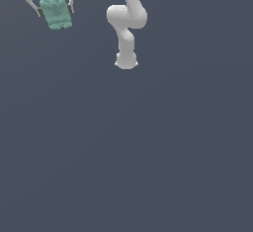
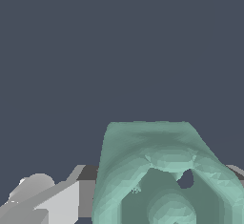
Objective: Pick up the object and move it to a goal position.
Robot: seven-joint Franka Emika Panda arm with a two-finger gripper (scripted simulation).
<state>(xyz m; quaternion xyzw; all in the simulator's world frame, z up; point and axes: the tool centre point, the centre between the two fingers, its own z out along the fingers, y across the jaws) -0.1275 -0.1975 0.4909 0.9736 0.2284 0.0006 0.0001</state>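
Observation:
The teal-green knobbly object hangs between the two fingers of my white gripper at the upper part of the exterior view's left, lifted well above the grey floor. The gripper is shut on it, one finger on each side. In the wrist view the object fills the near part of the picture, with its ringed hollow top showing. A grey finger shows beside it. The other finger is mostly hidden behind the object.
The arm's white links and base stand at the top middle of the exterior view. The floor is plain dark grey. No goal marker shows.

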